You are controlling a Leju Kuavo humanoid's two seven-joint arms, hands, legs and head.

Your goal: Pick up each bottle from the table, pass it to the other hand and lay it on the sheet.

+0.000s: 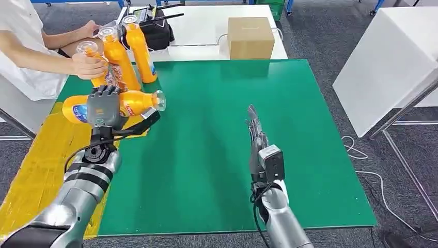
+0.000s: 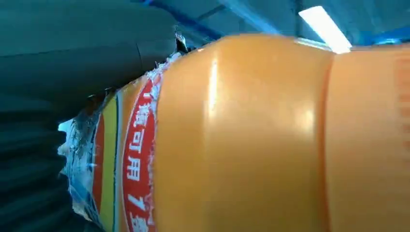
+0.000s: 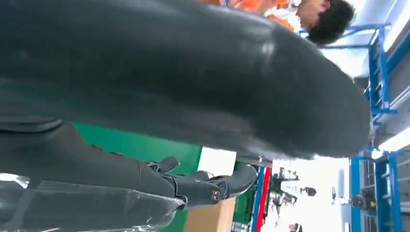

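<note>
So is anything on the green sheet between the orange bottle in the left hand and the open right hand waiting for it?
Nothing visible. The left hand grips the lying orange plastic bottle, and bare green sheet runs across to the open right hand. The upright orange bottles stand behind, off that line.

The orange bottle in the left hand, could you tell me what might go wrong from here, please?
1. The left hand grips the orange bottle sideways near its middle; the long ends could tip or slip during the pass.
2. The right hand waits well apart, so the handover may misalign.
3. A person's hand holds a standing bottle just beyond the left hand; a collision seems possible.
</note>
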